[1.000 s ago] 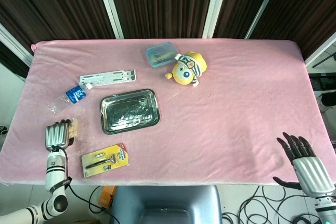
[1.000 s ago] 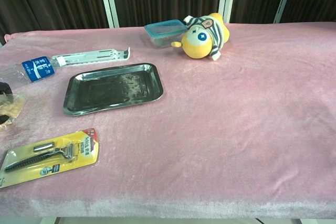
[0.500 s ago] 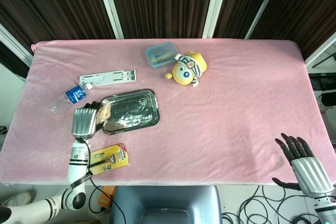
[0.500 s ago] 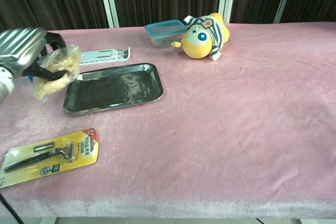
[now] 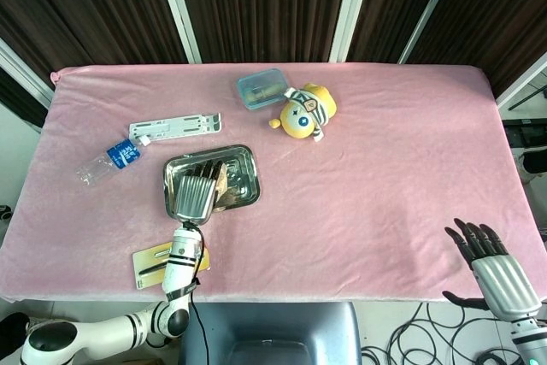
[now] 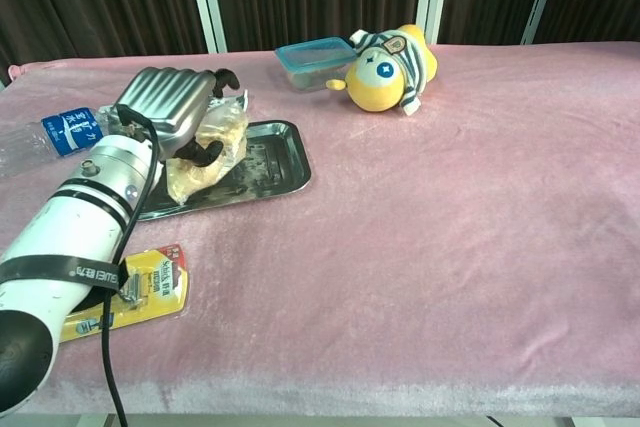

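Left hand (image 5: 197, 195) with wrapped snack (image 5: 220, 185) above steel tray (image 5: 244, 164).

Clear-wrapped, seemingly bread bun (image 6: 208, 155) above steel tray (image 6: 283, 169)

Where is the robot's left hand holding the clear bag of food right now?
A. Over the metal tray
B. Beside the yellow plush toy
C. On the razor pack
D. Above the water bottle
A: the left hand grips the bag above the metal tray, apart from the other things.
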Tool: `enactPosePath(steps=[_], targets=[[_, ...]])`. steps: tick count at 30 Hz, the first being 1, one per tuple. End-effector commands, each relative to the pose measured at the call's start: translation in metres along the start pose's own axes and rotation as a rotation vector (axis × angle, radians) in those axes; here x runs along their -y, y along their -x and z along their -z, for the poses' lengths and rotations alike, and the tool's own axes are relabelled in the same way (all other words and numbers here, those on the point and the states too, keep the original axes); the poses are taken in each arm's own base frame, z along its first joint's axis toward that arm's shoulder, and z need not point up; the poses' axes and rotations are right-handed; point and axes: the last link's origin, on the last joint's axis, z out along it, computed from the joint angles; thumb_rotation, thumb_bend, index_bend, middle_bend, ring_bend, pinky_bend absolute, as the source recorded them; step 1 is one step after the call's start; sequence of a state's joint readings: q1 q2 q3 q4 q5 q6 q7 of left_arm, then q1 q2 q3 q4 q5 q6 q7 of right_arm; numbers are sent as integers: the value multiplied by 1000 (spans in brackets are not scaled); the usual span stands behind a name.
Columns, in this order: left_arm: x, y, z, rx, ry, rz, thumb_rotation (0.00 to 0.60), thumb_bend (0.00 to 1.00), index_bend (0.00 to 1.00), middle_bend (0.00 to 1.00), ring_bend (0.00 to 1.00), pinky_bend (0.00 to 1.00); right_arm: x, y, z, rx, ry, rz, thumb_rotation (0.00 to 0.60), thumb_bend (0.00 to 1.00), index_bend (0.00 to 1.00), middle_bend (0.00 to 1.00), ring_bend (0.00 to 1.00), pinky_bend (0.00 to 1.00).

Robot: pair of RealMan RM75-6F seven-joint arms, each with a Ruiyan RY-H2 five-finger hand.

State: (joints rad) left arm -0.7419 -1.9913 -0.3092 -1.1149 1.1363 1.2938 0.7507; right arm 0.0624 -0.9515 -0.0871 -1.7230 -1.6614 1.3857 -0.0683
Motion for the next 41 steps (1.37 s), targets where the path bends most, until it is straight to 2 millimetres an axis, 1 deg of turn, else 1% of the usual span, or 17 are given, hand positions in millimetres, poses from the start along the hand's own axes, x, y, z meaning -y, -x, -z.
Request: enactPosePath(steps=[1, 3, 7, 9, 10, 11, 13, 16, 19, 24, 27, 30, 33, 36, 41], targets=[[1, 2, 0, 23, -3, -3, 600, 246, 0, 0, 0, 231, 0, 0, 0, 1, -1, 0, 600, 215, 47, 0, 0, 75], [4, 0, 0, 14, 1, 1, 600, 235, 0, 0, 0, 198, 0, 0, 0, 2, 0, 1, 600, 215, 47, 0, 0, 75], [11, -5, 4, -7, -1, -7, 600, 233, 0, 0, 0, 190, 0, 1, -1, 3, 1, 4, 600, 215, 47, 0, 0, 75], [20, -10, 9, -21, -20, -58, 600, 237, 1, 0, 0, 197, 0, 1, -1, 3, 3, 6, 600, 215, 46, 0, 0, 75], [25, -12, 12, -18, -28, -82, 600, 241, 20, 0, 2, 208, 0, 1, -1, 4, 3, 7, 600, 215, 46, 0, 0, 75], [31, -14, 17, -4, -34, -102, 600, 252, 67, 9, 9, 229, 0, 1, -1, 5, 4, 7, 600, 215, 46, 0, 0, 75], [48, -19, 32, 58, -45, -131, 600, 266, 129, 37, 27, 248, 1, 1, -1, 5, 3, 7, 600, 215, 46, 0, 0, 75], [79, -30, 60, 167, -78, -151, 600, 268, 136, 74, 54, 250, 2, 3, -2, 10, 3, 16, 600, 214, 45, 0, 0, 75], [107, -40, 89, 226, -113, -147, 600, 268, 141, 99, 63, 254, 2, 4, -3, 18, 7, 20, 600, 214, 45, 0, 0, 74], [148, -44, 135, 266, -158, -130, 600, 269, 141, 112, 66, 260, 3, 5, -4, 15, 4, 19, 600, 215, 44, 0, 0, 75], [168, -45, 157, 254, -185, -115, 600, 270, 140, 115, 70, 261, 3, 5, -4, 15, 4, 22, 600, 215, 45, 0, 0, 75], [183, -45, 175, 230, -203, -92, 600, 271, 141, 117, 72, 262, 3, 5, -4, 13, 6, 21, 600, 214, 45, 0, 0, 75], [196, -45, 189, 205, -212, -87, 600, 269, 141, 117, 72, 262, 3, 5, -3, 9, 6, 22, 600, 215, 44, 0, 0, 75], [207, -44, 197, 189, -230, -89, 600, 268, 141, 117, 71, 262, 4, 6, -4, 9, 7, 29, 600, 215, 44, 0, 0, 75], [216, -42, 199, 159, -247, -116, 600, 268, 141, 115, 71, 262, 5, 9, -4, 13, 8, 43, 600, 215, 44, 0, 0, 75]])
